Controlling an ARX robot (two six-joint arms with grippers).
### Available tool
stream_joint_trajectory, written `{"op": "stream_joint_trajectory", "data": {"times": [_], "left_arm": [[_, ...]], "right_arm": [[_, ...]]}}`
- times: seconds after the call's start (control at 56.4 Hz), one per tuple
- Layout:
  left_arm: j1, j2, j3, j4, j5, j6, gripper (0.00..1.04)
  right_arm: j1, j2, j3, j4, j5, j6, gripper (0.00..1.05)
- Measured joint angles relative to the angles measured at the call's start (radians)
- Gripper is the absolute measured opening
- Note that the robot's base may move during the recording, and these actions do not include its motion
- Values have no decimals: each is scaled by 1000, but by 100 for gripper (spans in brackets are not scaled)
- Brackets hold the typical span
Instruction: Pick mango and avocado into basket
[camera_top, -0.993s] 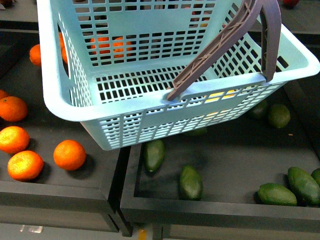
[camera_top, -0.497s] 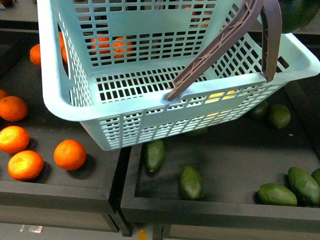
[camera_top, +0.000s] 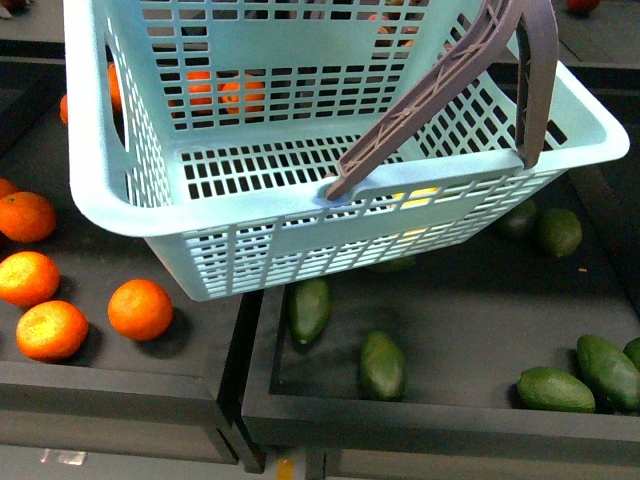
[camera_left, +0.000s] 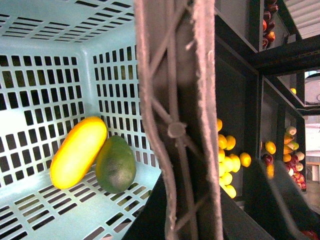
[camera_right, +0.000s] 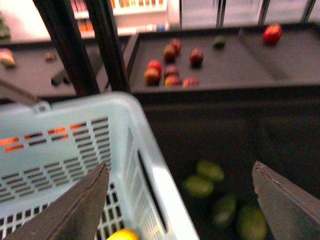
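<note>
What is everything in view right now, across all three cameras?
basket: one, light teal, tilted, front centre
handle: one, brown-grey, raised over the basket
mango: one, yellow-orange, inside basket
avocado: one, dark green, inside basket, touching mango
loose avocados: about eight, green, right tray
oranges: at least seven, orange, left tray
yellow fruit: a pile, yellow, beyond the basket
red fruit: several, red, beyond the basket
left gripper: dark fingers flanking handle, grip unclear
right gripper: open, empty, beside basket rim

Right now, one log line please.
mango: in basket | avocado: in basket, touching mango | right claw: open, empty | left claw: at basket handle
</note>
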Motion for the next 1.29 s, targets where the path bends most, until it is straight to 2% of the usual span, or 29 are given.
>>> {"op": "stream_joint_trajectory", "data": {"times": [0.106, 0.177, 0.39, 0.479, 0.94, 1.029, 1.295], "left_arm": [[2, 0, 0, 0, -2, 0, 7], [-1, 0, 0, 0, 0, 1, 7], [-1, 0, 0, 0, 3, -5, 7], [-1, 0, 0, 0, -2, -1, 7], [0, 0, 0, 0, 1, -1, 7], [0, 0, 0, 0, 1, -1, 7], [0, 0, 0, 0, 0, -1, 7]], "right_arm": [[-32, -143, -158, 122, -12, -42, 56], [-40, -190, -259, 141, -34, -55, 39], [-66, -323, -421, 154, -55, -65, 1], [-107, -382, -470, 150, -114, -66, 2], [-127, -669, -629, 15, -117, -66, 2], [-127, -682, -668, 55, -117, -66, 2], [-127, -863, -702, -103, -117, -66, 2]]}}
